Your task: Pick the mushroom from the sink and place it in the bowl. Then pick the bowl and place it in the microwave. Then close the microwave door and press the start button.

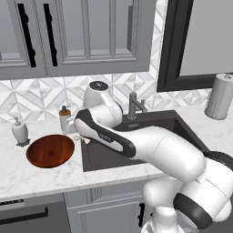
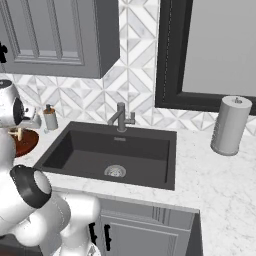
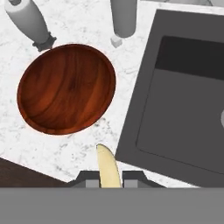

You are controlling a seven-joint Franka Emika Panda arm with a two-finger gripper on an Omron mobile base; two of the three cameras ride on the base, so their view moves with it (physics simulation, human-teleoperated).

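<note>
**Carrying the mushroom toward the bowl**

Gripping the mushroom (image 3: 107,166), the gripper (image 3: 108,177) has its fingers clenched on the cream stem, and it hangs over the marble counter (image 3: 65,148) between the bowl (image 3: 66,89) and the sink (image 3: 183,109). By my reading the pick is done and the drop is not: the bowl sits empty just ahead, left of the basin. Beyond it stand two soap dispensers (image 1: 19,130). Everything with the microwave, its door and the start button remains.
</note>
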